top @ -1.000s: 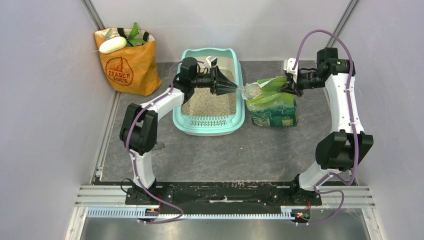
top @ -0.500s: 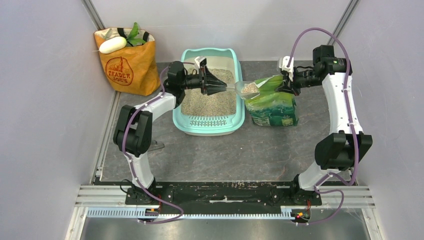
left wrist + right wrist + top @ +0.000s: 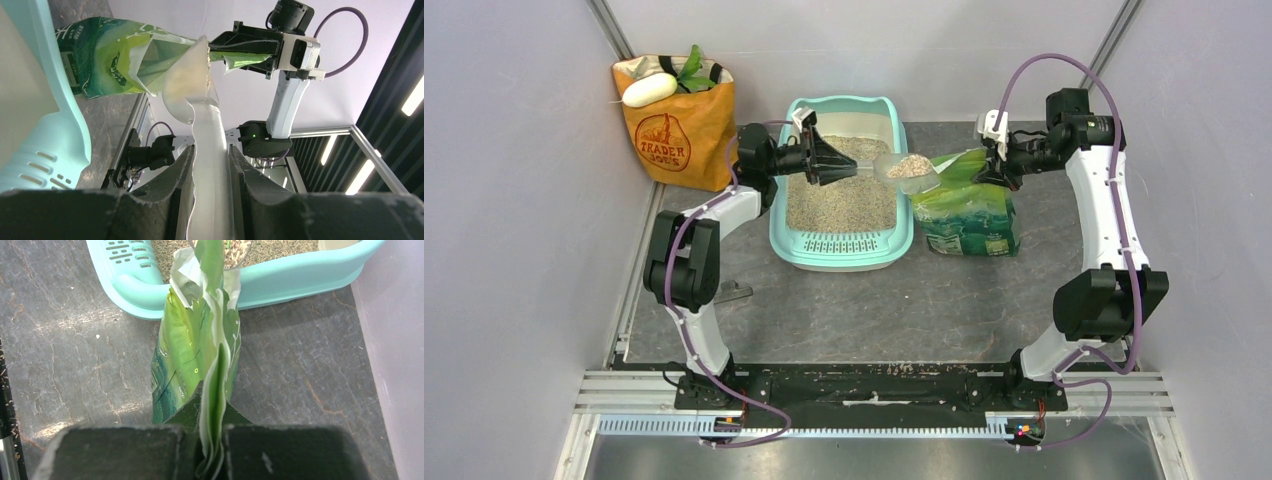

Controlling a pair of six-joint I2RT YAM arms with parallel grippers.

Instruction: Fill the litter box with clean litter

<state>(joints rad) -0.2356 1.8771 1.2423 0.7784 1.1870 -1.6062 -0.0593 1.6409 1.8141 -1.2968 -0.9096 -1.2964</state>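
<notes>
**Operator:** Which step am I on?

**Spotter:** You're on the carry. Your left jaws are closed snugly on the flat handle of the clear scoop (image 3: 205, 132), and its bowl holds a heap of clean litter (image 3: 911, 164). From above, the bowl hangs right at the right-hand wall of the litter box (image 3: 842, 263). It sits between the tray and the mouth of the green bag (image 3: 969, 215), outside the bag.

**Operator:** And the right side?

**Spotter:** Your right jaws are pinched tight on the folded top edge of that bag. They hold it upright and open on the worktop (image 3: 854, 310), just beside the tray. Leave them as they are.

**Operator:** How full is the box?

**Spotter:** A bed of the same granules covers the tray floor up to the slotted step at its near end. I judge it partly filled, but I cannot tell from here how deep the bed is.

**Operator:** So what next?

**Spotter:** Bring the bowl inward until it sits fully over the bed. Keep it level, because the heap is loose and a tilt over the rim would likely spill onto the worktop. Then roll your left wrist to tip it out, low over the granules. After that, I'd expect another trip to the bag.
</notes>
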